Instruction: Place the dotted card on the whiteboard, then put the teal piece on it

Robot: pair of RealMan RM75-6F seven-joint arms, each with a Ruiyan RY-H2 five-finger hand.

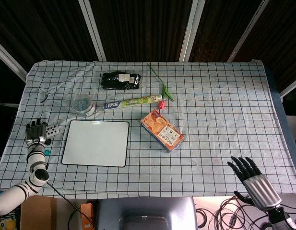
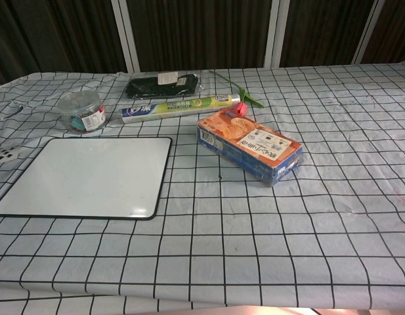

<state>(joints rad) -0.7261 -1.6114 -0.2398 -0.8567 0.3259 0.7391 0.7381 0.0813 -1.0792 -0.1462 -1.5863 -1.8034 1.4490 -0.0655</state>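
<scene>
The whiteboard point(image 1: 96, 143) lies flat at the table's left; the chest view shows the whiteboard point(image 2: 84, 176) bare. Just left of it lies the dotted card point(image 1: 53, 129), and a corner of the card point(image 2: 1, 156) shows at the chest view's left edge. My left hand point(image 1: 36, 132) hovers at the card's left side with fingers straight, overlapping its edge and holding nothing. A small teal piece point(image 1: 46, 151) peeks out beside my left wrist, mostly visible. My right hand point(image 1: 250, 176) hangs off the near right edge, fingers spread and empty.
An orange snack box point(image 1: 162, 130) lies right of the whiteboard. Behind the board stand a clear tub of clips point(image 1: 83, 105), a foil roll box point(image 1: 132, 102), a black packet point(image 1: 121, 80) and a red-tipped flower stem point(image 1: 162, 93). A checked cloth point(image 1: 224, 120) covers the table.
</scene>
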